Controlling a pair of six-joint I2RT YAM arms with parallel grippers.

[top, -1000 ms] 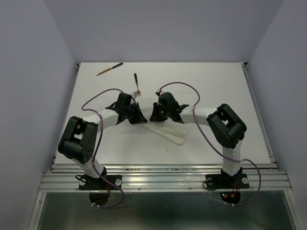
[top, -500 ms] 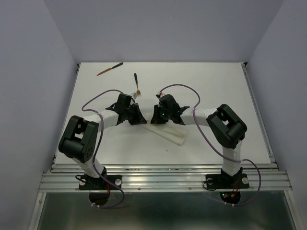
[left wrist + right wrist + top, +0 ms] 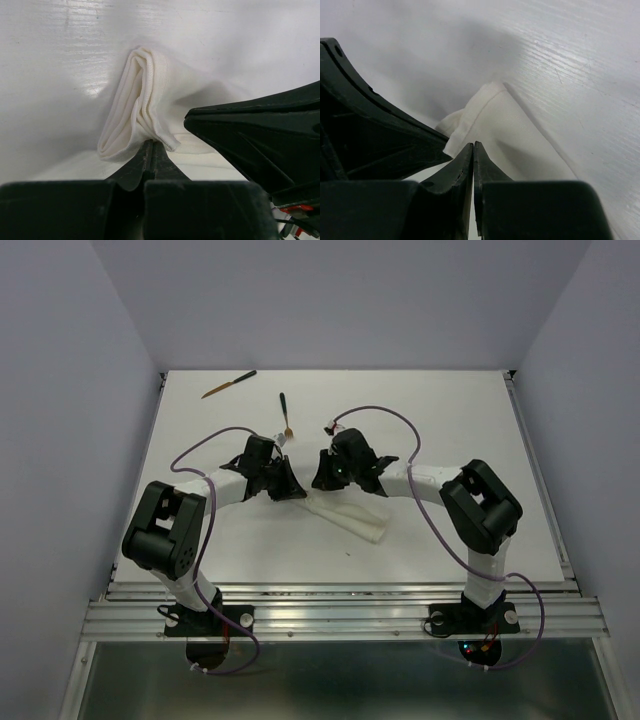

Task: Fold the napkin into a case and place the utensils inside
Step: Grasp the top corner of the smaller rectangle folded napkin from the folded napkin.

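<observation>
The napkin [image 3: 350,520] lies mid-table, folded into a long narrow white strip, the case, running diagonally toward the near right. Its far-left end [image 3: 145,95] is bunched and lifted, with layers converging into the tips of my left gripper [image 3: 150,142], which is shut on it. My right gripper [image 3: 473,144] is shut too, its tips just above the same end of the napkin [image 3: 520,135]; I see no cloth between them. Both grippers, left [image 3: 293,492] and right [image 3: 318,483], nearly meet there. Two utensils lie beyond: one [image 3: 228,385] at the far left, one [image 3: 285,415] just past the grippers.
The right gripper's black finger [image 3: 240,130] crowds the right of the left wrist view. Purple cables [image 3: 375,415] loop above both forearms. Grey walls enclose the table [image 3: 460,420] on three sides, and a metal rail [image 3: 340,615] runs along the near edge.
The right arm's wrist has shifted slightly away and its elbow a little to the right. The left arm and the napkin strip look unchanged.
</observation>
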